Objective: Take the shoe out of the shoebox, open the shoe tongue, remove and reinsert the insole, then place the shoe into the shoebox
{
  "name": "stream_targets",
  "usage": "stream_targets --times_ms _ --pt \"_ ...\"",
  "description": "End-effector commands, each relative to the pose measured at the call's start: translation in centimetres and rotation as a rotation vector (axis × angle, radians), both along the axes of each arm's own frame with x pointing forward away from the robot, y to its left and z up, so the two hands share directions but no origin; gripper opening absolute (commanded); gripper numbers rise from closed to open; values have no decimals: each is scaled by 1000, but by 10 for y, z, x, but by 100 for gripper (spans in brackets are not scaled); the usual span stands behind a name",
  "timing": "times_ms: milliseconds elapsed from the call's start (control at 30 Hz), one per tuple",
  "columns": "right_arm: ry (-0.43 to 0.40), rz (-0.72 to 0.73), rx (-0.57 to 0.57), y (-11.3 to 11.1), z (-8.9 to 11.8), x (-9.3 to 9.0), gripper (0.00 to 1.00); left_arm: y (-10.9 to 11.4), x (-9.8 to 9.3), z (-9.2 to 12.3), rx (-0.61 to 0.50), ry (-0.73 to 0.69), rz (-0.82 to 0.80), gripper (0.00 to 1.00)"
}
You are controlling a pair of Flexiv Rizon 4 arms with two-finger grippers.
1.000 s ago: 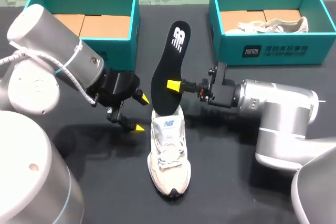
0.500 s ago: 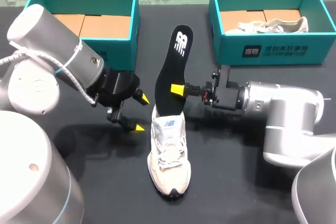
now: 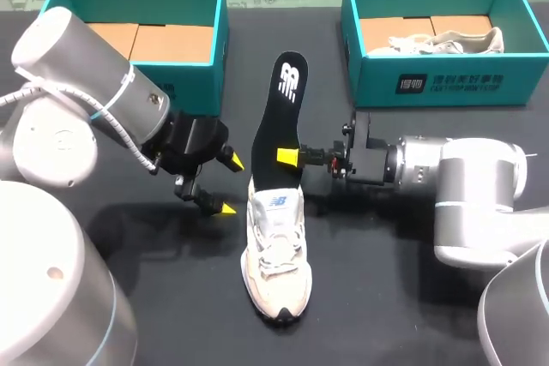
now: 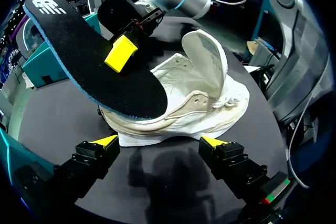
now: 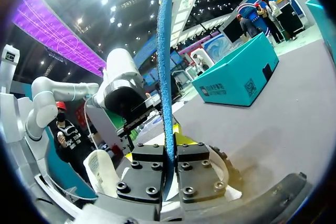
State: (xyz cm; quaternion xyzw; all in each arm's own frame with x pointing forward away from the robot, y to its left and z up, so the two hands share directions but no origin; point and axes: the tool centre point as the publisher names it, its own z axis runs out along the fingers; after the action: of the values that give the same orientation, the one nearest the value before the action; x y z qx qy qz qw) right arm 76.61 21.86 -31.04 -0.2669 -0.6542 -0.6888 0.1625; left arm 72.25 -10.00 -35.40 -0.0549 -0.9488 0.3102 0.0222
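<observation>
Right gripper (image 3: 287, 157): closed on the black foam insole with a blue edge (image 3: 281, 122). In the right wrist view the insole's thin edge runs straight up between the two finger blocks, which press on it from both sides. We find the grip placed low on the insole, nearer its lower end than its printed end.

The insole stands steeply tilted above the heel end of the cream-white lace-up sneaker (image 3: 274, 255). Its end with the white print points up and away from us. Its rounded lower end meets the sneaker's opening; we cannot tell whether it sits inside.

The sneaker rests on its sole on the dark surface (image 3: 386, 297), between the two arms, toe towards us. In the left wrist view its tongue is lifted upright and the opening is exposed.

Left gripper (image 3: 228, 186): fingers spread wide, holding nothing, just beside the sneaker's heel end and not touching it.

The teal cardboard shoebox on our right (image 3: 429, 83) holds a second pale sneaker (image 3: 442, 40). The teal shoebox on our left (image 3: 133, 6) shows only its brown cardboard floor.
</observation>
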Motion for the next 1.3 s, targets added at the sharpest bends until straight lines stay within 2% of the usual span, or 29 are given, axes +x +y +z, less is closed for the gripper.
stream_targets --times_ms 33,533,867,1300 --pt "4 -2 -2 -1 -5 -6 0 -1 0 -1 3 -1 0 100" --pt "31 10 -11 0 -20 -28 0 -1 0 -1 3 -1 0 100" --pt "79 58 -48 5 -31 -37 0 -1 0 -1 3 -1 0 100" --pt "135 41 -54 3 -47 -54 0 -1 0 -1 3 -1 0 100"
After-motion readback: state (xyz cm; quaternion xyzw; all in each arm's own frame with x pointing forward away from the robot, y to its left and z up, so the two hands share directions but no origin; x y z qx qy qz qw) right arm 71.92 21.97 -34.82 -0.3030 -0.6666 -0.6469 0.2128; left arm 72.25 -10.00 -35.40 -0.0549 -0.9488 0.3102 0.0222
